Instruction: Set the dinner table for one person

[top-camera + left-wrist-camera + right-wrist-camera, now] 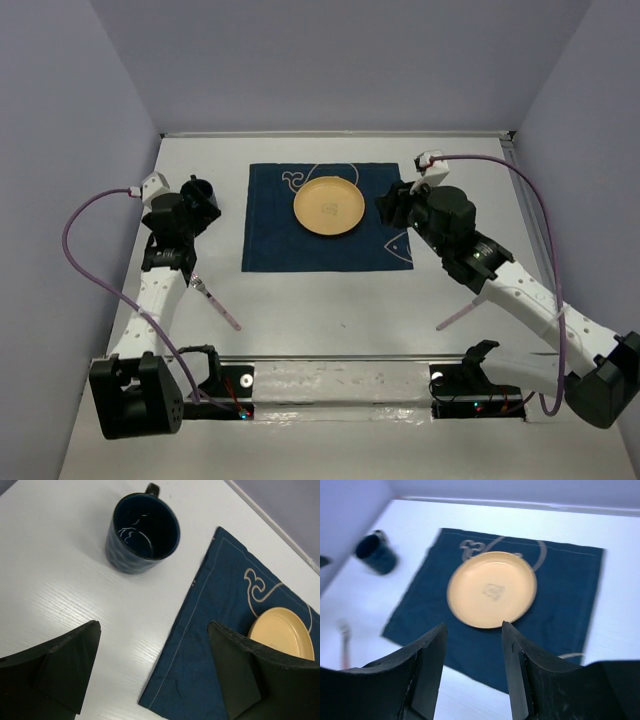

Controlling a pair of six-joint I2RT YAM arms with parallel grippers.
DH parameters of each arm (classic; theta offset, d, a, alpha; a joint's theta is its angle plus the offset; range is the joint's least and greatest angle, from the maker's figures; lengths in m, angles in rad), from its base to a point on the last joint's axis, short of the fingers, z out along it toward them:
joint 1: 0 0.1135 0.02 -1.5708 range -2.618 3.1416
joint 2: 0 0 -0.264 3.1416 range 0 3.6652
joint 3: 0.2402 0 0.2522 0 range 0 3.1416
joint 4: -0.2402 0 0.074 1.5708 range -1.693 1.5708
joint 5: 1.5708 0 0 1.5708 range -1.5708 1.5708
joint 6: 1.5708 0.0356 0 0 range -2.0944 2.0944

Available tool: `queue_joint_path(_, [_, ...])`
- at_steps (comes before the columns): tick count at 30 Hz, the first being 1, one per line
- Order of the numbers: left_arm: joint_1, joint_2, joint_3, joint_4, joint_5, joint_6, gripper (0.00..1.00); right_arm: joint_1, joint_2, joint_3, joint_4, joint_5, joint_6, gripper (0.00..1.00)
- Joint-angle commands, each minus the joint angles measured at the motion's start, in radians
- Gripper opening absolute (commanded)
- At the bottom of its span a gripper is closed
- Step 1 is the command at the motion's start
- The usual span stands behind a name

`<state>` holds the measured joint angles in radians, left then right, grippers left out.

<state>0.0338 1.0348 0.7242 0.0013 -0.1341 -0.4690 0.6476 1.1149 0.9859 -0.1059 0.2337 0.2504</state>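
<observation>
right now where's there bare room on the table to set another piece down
Widest bare patch: table between the cloth, the rail and the two pink-handled utensils. Also the strip behind the cloth. Crowded: left of the cloth, by the mug and left fingers; its right edge, under the right arm.

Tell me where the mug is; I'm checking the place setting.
Left wrist view: the dark blue mug stands upright on the dinner table, left of the navy cloth, by its far corner.

One plate (329, 207), mug (199, 188), cloth (270, 240); two utensils (218, 305)
</observation>
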Motion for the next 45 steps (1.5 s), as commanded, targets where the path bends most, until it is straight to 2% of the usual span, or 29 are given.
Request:
queue_joint_path(1, [0.072, 0.073, -0.029, 0.188, 0.042, -0.173, 0.99, 0.023, 0.054, -0.111, 0.155, -0.253, 0.096, 0.54])
queue_joint_path(3, [0.080, 0.106, -0.010, 0.232, -0.014, -0.213, 0.97, 0.023, 0.072, -0.134, 0.179, -0.275, 0.107, 0.53])
queue_joint_path(6, [0.086, 0.249, 0.076, 0.240, -0.082, -0.212, 0.95, 0.023, 0.071, -0.156, 0.187, -0.292, 0.098, 0.53])
queue_joint_path(12, [0.094, 0.436, 0.178, 0.249, -0.200, -0.174, 0.91, 0.023, 0.074, -0.161, 0.190, -0.339, 0.098, 0.53])
queue_joint_path(19, [0.106, 0.574, 0.264, 0.223, -0.236, -0.103, 0.84, 0.023, 0.071, -0.159, 0.184, -0.330, 0.087, 0.53])
queue_joint_path(22, [0.106, 0.623, 0.314, 0.197, -0.236, -0.069, 0.77, 0.023, 0.083, -0.155, 0.183, -0.336, 0.089, 0.53])
queue_joint_path(23, [0.106, 0.633, 0.322, 0.197, -0.236, -0.063, 0.72, 0.023, 0.091, -0.153, 0.183, -0.338, 0.089, 0.53])
queue_joint_path(27, [0.106, 0.674, 0.345, 0.197, -0.237, -0.059, 0.39, 0.023, 0.102, -0.142, 0.178, -0.338, 0.090, 0.53])
queue_joint_path(28, [0.106, 0.689, 0.350, 0.197, -0.233, -0.056, 0.35, 0.023, 0.105, -0.136, 0.172, -0.336, 0.090, 0.53])
queue_joint_path(29, [0.106, 0.694, 0.351, 0.197, -0.229, -0.053, 0.31, 0.023, 0.106, -0.133, 0.169, -0.333, 0.092, 0.53])
queue_joint_path(32, [0.107, 0.705, 0.347, 0.204, -0.225, -0.031, 0.12, 0.023, 0.121, -0.119, 0.155, -0.329, 0.092, 0.53])
queue_joint_path(33, [0.106, 0.703, 0.342, 0.206, -0.226, -0.025, 0.00, 0.023, 0.126, -0.104, 0.144, -0.329, 0.093, 0.53])
queue_joint_path(37, [0.106, 0.671, 0.331, 0.210, -0.197, 0.000, 0.00, 0.023, 0.164, -0.050, 0.123, -0.327, 0.104, 0.54])
queue_joint_path(40, [0.091, 0.573, 0.337, 0.201, -0.157, 0.026, 0.00, 0.023, 0.229, 0.029, 0.114, -0.385, 0.118, 0.58])
queue_joint_path(44, [-0.035, 0.440, 0.334, 0.171, -0.179, 0.059, 0.00, 0.032, 0.333, 0.132, 0.109, -0.419, 0.132, 0.74])
queue_joint_path(45, [-0.116, 0.389, 0.328, 0.166, -0.182, 0.072, 0.00, 0.032, 0.359, 0.151, 0.109, -0.421, 0.136, 0.77])
